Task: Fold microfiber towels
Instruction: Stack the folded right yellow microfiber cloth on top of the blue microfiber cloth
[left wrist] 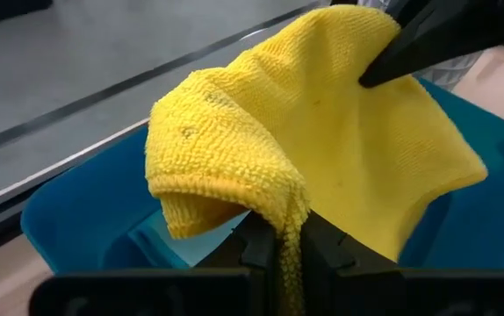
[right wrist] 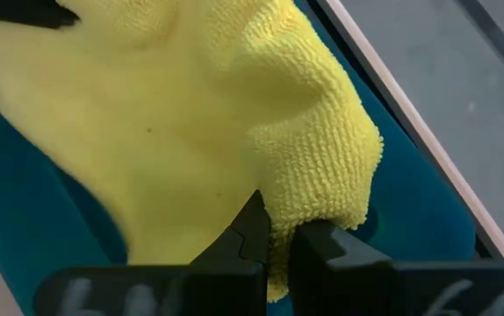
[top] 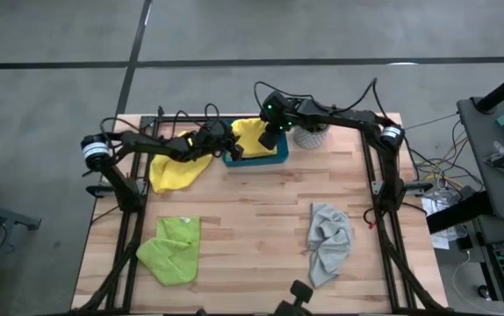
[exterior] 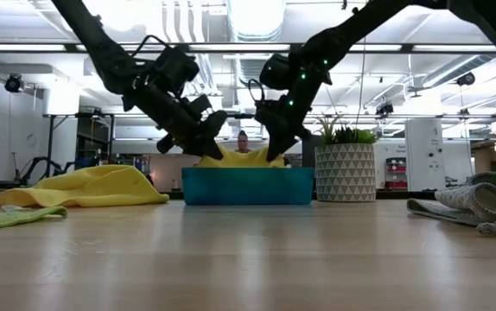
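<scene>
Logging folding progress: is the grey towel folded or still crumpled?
Crumpled: the grey towel lies bunched in loose, uneven wrinkles on the table, with no neat edges.

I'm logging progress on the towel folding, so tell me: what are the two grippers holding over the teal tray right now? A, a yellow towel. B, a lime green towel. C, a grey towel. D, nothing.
A: the left gripper and the right gripper are each shut on an edge of the yellow towel above the teal tray.
</scene>
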`<action>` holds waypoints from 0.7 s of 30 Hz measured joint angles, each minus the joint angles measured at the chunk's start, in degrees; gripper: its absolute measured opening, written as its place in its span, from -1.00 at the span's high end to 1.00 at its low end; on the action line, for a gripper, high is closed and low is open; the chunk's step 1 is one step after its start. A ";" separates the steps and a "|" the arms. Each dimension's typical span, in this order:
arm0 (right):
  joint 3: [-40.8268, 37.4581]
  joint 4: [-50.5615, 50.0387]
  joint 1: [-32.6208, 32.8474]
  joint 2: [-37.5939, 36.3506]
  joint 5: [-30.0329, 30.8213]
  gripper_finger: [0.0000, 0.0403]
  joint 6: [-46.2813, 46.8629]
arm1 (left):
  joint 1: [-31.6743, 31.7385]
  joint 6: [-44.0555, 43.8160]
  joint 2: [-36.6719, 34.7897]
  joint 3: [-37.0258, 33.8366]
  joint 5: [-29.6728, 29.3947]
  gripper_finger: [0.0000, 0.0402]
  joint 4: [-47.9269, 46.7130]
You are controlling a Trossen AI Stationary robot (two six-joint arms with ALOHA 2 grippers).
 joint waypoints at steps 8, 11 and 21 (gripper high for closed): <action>0.01 -0.03 -0.20 0.66 1.41 0.94 -0.35 | 0.09 -0.02 2.78 1.45 1.32 0.95 0.06; 0.01 -0.02 -0.20 0.68 1.51 0.94 -0.31 | 0.08 -0.03 3.64 2.08 1.52 0.95 -0.02; -0.10 -0.08 -0.20 0.77 1.56 0.63 -0.14 | 0.08 -0.17 3.59 2.31 1.55 0.83 -2.31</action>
